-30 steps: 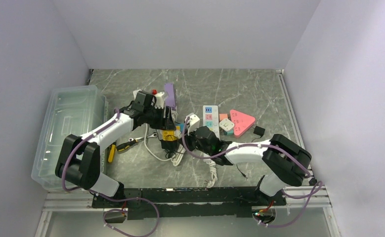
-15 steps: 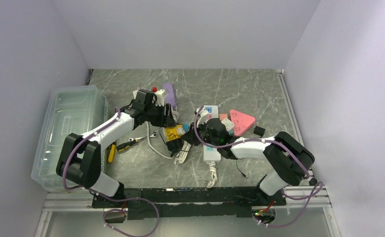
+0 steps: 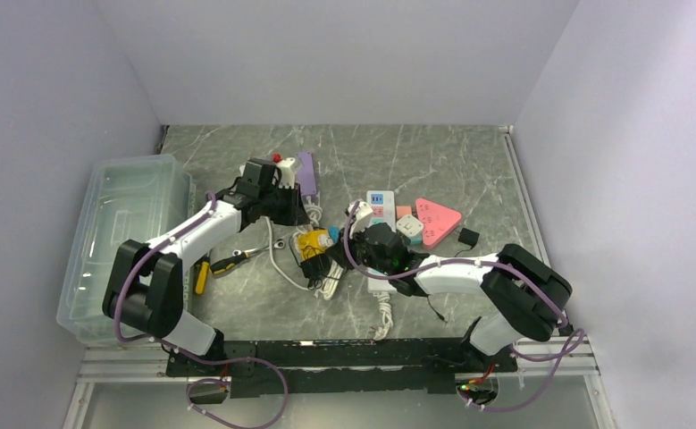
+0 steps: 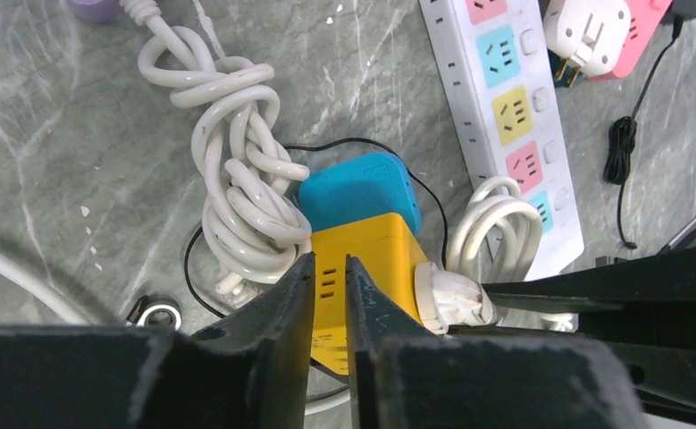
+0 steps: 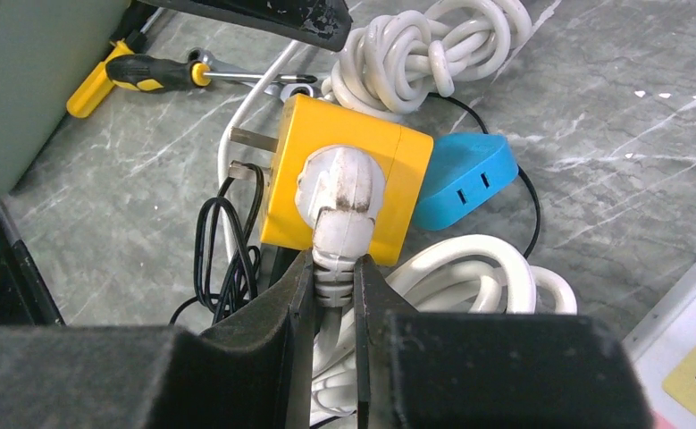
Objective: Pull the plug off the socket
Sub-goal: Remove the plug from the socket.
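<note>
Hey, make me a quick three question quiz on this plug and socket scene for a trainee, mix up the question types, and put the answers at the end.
1. True or false: the white plug is out of the yellow socket cube.
2. The left gripper is clamped on: A the white plug, B the yellow socket cube, C nothing.
3. Which gripper pinches the plug's neck?
Key: 1 false, it sits in the cube. 2 C. 3 the right gripper.
</note>
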Robot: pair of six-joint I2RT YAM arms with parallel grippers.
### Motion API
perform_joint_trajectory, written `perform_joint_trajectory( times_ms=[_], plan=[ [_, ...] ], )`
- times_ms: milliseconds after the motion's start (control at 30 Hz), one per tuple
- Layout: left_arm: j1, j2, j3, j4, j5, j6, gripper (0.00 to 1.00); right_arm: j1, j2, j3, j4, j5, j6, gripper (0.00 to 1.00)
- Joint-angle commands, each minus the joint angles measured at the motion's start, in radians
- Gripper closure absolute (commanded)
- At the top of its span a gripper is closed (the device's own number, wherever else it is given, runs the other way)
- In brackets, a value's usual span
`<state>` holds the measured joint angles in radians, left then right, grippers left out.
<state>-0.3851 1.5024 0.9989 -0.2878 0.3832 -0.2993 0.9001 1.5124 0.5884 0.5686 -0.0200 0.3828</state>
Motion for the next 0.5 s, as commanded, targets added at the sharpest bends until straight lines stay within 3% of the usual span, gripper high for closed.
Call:
perform_joint_trajectory(
  times_ms=[0, 200, 300, 467],
  plan=[
    [-0.001, -0.073, 0.032, 0.039, 0.060, 0.052, 0.69, -0.001, -0.049, 0.020, 0.038, 0.070, -0.021, 1.00],
    [-0.001, -0.133, 0.049, 0.013, 0.211, 0.209, 0.36, -0.083, -0.059, 0.007, 0.082, -0.145, -0.023, 1.00],
    [-0.001, -0.149, 0.049, -0.001, 0.233, 0.268, 0.31, -0.114, -0.076, 0.000, 0.094, -0.248, -0.031, 1.00],
    [-0.038, -0.167, 0.017, -0.003, 0.111, 0.352, 0.31, -0.130, -0.117, -0.011, 0.096, -0.337, -0.052, 1.00]
  ],
)
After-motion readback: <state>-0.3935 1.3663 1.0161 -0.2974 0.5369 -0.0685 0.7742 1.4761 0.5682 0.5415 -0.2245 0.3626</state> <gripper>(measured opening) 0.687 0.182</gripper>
